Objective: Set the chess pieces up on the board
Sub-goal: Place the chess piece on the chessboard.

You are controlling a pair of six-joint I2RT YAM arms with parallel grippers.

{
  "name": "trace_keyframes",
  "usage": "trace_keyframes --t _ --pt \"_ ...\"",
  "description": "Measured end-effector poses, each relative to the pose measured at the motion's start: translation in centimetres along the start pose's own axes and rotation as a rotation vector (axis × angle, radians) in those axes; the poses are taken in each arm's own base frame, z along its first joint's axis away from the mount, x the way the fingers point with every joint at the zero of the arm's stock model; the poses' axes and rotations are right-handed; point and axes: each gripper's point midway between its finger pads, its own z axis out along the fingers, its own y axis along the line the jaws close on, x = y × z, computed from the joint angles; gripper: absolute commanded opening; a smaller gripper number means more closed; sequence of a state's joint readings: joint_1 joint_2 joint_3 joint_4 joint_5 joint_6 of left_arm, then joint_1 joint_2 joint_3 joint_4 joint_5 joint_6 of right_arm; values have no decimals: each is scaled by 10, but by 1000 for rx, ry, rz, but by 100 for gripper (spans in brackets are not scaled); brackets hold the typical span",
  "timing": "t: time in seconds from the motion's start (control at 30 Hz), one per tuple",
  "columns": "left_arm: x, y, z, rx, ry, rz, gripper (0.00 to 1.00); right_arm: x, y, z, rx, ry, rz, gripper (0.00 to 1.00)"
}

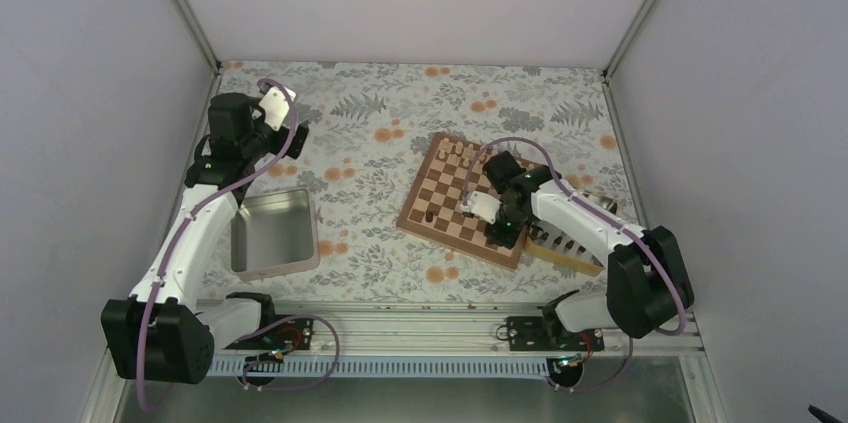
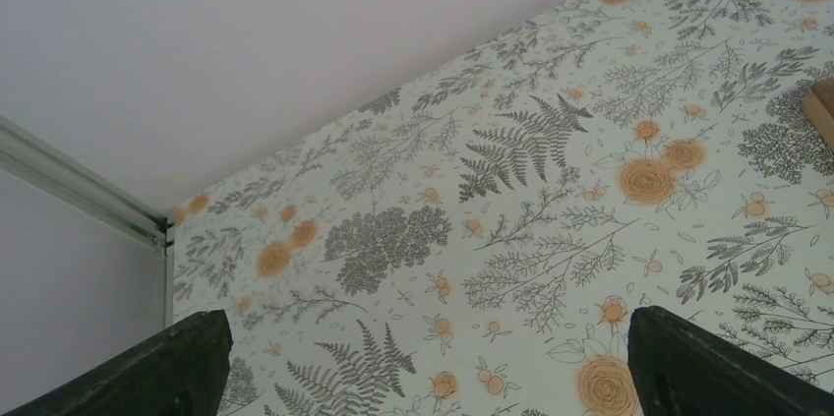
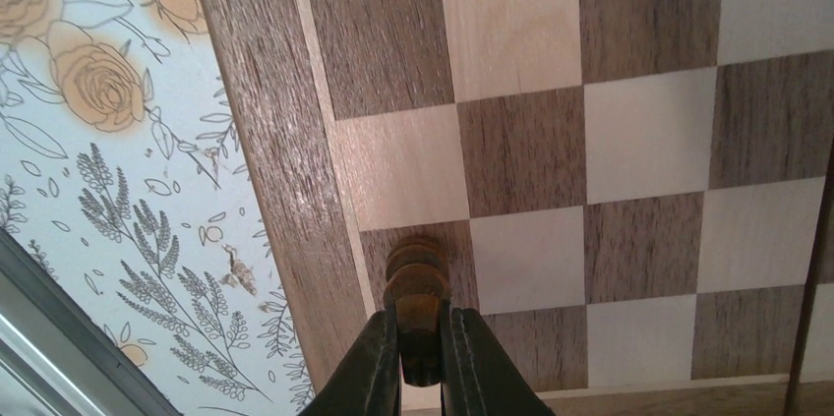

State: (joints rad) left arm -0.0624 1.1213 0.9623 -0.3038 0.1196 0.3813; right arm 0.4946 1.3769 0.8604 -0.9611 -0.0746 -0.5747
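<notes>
Hovering above the floral table [image 2: 551, 141], the left end effector [image 2: 425, 327] is spread wide, with a grey tin [image 1: 275, 233] near it, toward the bases. The right end effector [image 3: 423, 337] pinches a dark chess piece [image 3: 415, 273] over a dark square by the border of the board [image 3: 639, 141]. A wooden tray [image 1: 570, 255] lies just to its right.

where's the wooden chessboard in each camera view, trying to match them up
Top external: the square wooden chessboard with light and dark brown checks lies right of centre, turned at an angle.
Left wrist: only a wooden corner at the right edge, probably the board.
Right wrist: it fills most of the picture.
Shared landmark: the floral patterned tablecloth, in all three.
</notes>
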Motion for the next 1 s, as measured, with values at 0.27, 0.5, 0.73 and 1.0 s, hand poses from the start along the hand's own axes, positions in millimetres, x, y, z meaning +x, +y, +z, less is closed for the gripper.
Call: trace_keyframes --t 0.27,0.5,0.73,1.0 --pt "0 0 0 0 0 0 100 -5 0 -4 -10 -16 0 6" --pt "0 0 0 0 0 0 100 -4 1 -4 -13 -11 3 5" --pt "0 0 0 0 0 0 100 0 2 -5 -19 1 6 6" --pt "0 0 0 0 0 0 100 0 2 -4 -19 0 6 13"
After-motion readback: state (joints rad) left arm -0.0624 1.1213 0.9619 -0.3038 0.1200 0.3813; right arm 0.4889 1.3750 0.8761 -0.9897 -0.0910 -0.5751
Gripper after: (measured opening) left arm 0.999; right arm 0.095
